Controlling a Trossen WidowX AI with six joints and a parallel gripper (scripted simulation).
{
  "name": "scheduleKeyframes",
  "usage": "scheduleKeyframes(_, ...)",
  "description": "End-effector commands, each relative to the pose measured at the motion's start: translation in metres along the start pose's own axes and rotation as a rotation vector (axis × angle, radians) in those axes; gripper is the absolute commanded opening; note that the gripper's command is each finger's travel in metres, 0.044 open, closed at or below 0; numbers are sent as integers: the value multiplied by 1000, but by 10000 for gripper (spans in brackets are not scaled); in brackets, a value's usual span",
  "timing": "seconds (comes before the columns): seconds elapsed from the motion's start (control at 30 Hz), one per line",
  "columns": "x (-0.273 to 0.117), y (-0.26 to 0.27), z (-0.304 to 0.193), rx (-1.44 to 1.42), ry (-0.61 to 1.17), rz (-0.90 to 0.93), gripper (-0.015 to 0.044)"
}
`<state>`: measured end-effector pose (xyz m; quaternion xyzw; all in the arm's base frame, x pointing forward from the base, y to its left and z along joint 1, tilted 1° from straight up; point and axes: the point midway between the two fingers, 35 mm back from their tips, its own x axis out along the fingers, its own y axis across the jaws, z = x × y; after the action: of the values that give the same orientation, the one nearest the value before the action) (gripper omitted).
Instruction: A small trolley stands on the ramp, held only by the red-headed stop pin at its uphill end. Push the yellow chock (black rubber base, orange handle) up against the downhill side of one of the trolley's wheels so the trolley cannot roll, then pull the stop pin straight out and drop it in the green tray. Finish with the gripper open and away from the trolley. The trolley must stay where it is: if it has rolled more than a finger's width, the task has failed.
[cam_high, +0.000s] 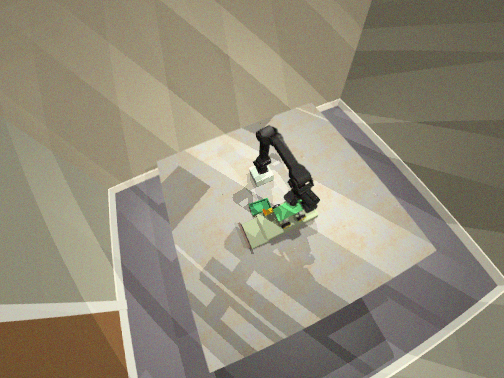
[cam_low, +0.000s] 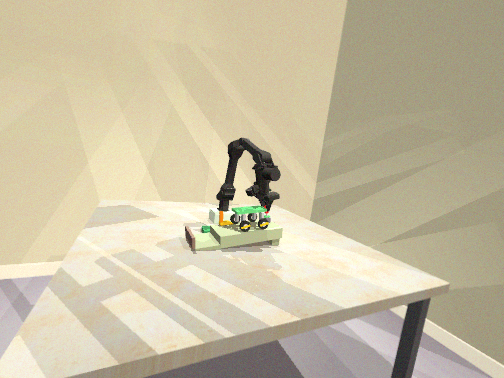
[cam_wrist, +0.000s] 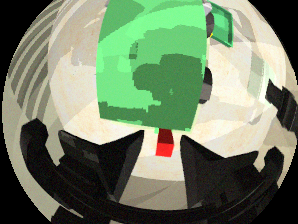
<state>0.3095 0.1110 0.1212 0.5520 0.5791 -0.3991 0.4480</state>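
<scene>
Jaws stood apart, the gripper (cam_high: 303, 201) (cam_low: 268, 208) (cam_wrist: 162, 136) straddling the stop pin (cam_wrist: 165, 149), daylight either side of its red head. Trolley (cam_high: 287, 211) (cam_low: 250, 210) (cam_wrist: 150, 65) was on the ramp (cam_high: 257, 232) (cam_low: 240, 236). I judged a skewed close or slanted pull might nudge the trolley; if the chock (cam_high: 268, 211) (cam_low: 221, 218) was not seated, freeing the pin could let it roll. Chock lay at the downhill end, but I could not confirm wheel contact. The arm hid the pin from above; its shank was unclear. Tray (cam_high: 257, 207) (cam_low: 206, 229) (cam_wrist: 231, 35) was partly hidden in the exterior view.
</scene>
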Motion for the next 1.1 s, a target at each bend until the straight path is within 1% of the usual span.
scheduleKeyframes(0.0,7,-1,-1,5,4,-5,190)
scheduleKeyframes(0.37,19,-2,-2,5,4,-5,190)
scheduleKeyframes(0.53,16,-1,-1,1,1,-2,59)
scheduleKeyframes(0.83,16,-1,-1,1,1,-2,0)
scheduleKeyframes(1.07,11,-1,-2,4,4,-4,0)
